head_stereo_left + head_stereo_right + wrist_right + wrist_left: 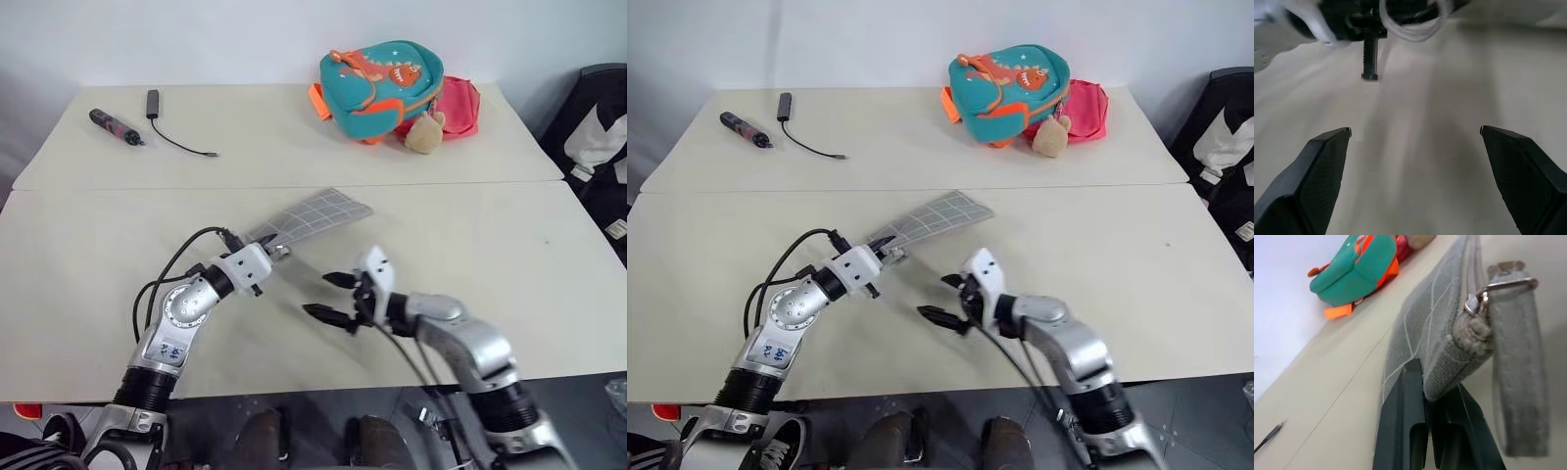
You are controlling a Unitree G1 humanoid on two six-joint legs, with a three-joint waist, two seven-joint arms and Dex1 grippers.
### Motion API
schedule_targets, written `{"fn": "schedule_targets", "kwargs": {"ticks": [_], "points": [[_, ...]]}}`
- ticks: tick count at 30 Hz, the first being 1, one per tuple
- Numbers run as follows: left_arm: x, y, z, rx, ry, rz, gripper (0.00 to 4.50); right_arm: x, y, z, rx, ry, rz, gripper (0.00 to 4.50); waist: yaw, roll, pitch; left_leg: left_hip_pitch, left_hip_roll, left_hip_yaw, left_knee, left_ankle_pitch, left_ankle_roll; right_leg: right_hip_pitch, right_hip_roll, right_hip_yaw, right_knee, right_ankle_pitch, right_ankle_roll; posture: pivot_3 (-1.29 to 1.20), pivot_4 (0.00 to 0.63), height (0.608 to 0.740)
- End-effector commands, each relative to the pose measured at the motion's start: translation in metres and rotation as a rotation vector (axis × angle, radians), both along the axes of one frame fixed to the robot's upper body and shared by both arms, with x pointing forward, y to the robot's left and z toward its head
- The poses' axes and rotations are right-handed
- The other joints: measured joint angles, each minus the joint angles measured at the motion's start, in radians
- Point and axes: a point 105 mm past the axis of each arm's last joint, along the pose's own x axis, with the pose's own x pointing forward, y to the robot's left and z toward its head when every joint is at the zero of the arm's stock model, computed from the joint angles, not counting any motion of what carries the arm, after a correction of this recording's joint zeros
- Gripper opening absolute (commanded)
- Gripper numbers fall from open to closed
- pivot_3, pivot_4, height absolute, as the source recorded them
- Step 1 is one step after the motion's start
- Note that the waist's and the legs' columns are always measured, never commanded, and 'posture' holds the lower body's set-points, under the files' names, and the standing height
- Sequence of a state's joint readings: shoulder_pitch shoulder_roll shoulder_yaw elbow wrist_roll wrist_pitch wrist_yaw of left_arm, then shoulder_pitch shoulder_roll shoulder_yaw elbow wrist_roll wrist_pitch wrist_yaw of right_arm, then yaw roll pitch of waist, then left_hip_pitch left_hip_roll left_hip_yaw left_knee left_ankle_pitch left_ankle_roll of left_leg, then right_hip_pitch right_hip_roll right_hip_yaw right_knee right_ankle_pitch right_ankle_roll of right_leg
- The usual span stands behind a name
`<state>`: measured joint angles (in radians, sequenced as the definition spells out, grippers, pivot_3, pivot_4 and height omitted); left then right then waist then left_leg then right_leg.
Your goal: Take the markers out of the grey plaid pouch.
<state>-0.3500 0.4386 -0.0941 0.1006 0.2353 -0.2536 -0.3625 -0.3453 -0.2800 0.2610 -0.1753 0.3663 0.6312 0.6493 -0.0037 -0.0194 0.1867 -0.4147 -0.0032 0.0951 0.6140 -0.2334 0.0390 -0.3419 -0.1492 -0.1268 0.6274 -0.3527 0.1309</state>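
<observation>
We've got the grey plaid pouch (315, 215) up off the table (509, 255), near the table's middle, held out flat and slanting away from us. Our left gripper (1426, 396) has its jaws clamped together on the near corner of the fabric, right beside the zipper pull and its metal ring (1501, 286), with a grey wrist strap (1520, 382) dangling alongside. The zipper looks closed from here, and we can't see any markers, so they're presumably inside.

Our right gripper (333, 297) sits just beside the left wrist, jaws spread wide, nothing between them, pointing across toward the pouch's held end.

What matters now, we reckon, is the zipper. We want the right fingers to pinch the ring or the pull, not the strap, and draw it along the seam while the left keeps its clamp firm and the pouch taut. A slack pouch will just fold and follow the pull.

Far back sit the teal dinosaur backpack (382, 86), a maroon pen-shaped tool (116, 126) and a black cable (176, 137), well clear.
</observation>
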Motion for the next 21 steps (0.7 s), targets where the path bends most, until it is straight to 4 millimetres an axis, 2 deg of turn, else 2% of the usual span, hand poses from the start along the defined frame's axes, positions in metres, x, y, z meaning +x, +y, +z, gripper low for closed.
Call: {"fn": "schedule_targets", "kwargs": {"ticks": [1,5,10,14,17,21], "points": [[-0.002,-0.002,0.019,0.011,-0.054,-0.010,0.00,0.016,0.003,0.012,0.059,-0.045,-0.083,4.43,0.001,0.000,0.000,0.000,-0.001,0.000,0.000,0.000,0.001,0.000,0.000,0.000,-0.001,0.000,0.000,0.00,0.150,0.740],[-0.003,-0.005,0.022,0.027,-0.053,-0.016,0.00,0.025,0.011,0.020,0.141,-0.022,-0.123,4.43,0.000,0.000,0.000,0.000,0.000,-0.001,0.000,0.001,0.001,0.000,0.000,0.000,-0.001,0.000,0.000,0.00,0.150,0.740],[-0.007,-0.013,0.019,0.059,-0.054,-0.044,0.00,0.019,0.030,0.024,0.203,0.040,-0.052,4.43,0.000,0.000,0.000,0.000,-0.001,0.000,0.000,0.000,0.001,0.000,0.000,0.000,-0.001,0.000,0.000,0.00,0.150,0.740],[-0.007,-0.015,0.017,0.062,-0.049,-0.052,0.00,0.023,0.040,0.031,0.218,0.031,-0.039,4.43,-0.002,0.000,0.000,-0.001,0.000,0.000,-0.001,0.000,0.001,-0.001,0.000,0.000,0.000,0.000,0.000,0.00,0.150,0.740],[-0.007,-0.015,0.017,0.062,-0.048,-0.053,0.00,0.021,0.043,0.033,0.245,0.050,-0.009,3.80,-0.002,0.000,0.000,-0.001,0.000,0.000,-0.001,0.000,0.001,-0.001,0.000,0.000,0.000,0.000,0.000,0.00,0.150,0.740],[-0.007,-0.016,0.017,0.063,-0.051,-0.055,0.00,0.022,0.046,0.037,0.271,0.054,0.001,2.49,-0.002,0.000,0.000,-0.001,0.000,0.000,-0.001,0.000,0.001,-0.001,0.000,0.000,0.000,0.000,0.000,0.00,0.150,0.740]]}}
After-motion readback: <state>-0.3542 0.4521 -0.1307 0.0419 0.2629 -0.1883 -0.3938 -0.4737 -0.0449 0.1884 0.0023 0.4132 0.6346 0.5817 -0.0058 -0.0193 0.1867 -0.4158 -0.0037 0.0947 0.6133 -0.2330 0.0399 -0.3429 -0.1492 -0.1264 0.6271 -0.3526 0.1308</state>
